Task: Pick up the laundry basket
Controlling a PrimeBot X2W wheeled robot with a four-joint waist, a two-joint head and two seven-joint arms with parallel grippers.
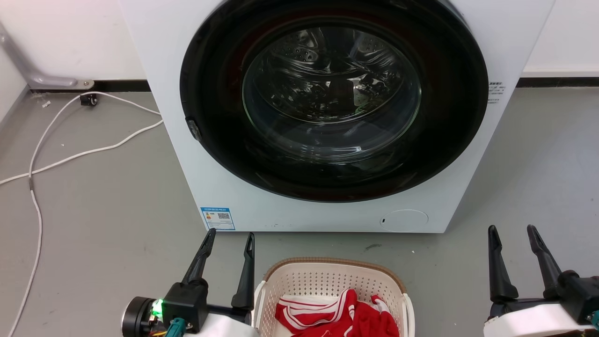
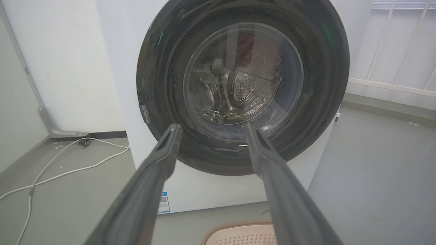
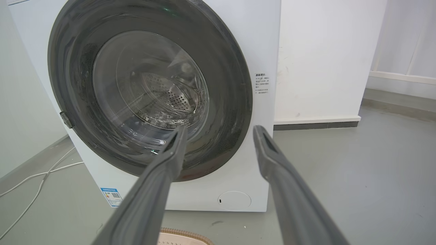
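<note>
Laundry basket point(image 1: 327, 283) just right of left tool point(image 1: 232, 232), well left of right tool point(image 1: 511, 228); both released, empty, so best to grip opposite sides together, level.

The left gripper point(image 2: 213, 126) rises from 6 o'clock, its two dark fingers point(image 2: 150, 190) spread wide with nothing between them, tips pointing at the washing machine point(image 2: 211, 190). The machine's round dark door point(image 2: 327, 102) takes up the centre, and the holed metal drum point(image 2: 245, 85) shows through its glass. A blue label point(image 2: 164, 202) sits on the white front toward 7 o'clock. The basket point(image 2: 238, 234) peeks in at 6 o'clock, between the fingers, with only its brown rim and a bit of holed wall visible. A white cable point(image 2: 92, 166) trails over the grey floor point(image 2: 374, 177) at 8 o'clock. White bars point(image 2: 402, 44) stand at 2 o'clock.
</note>
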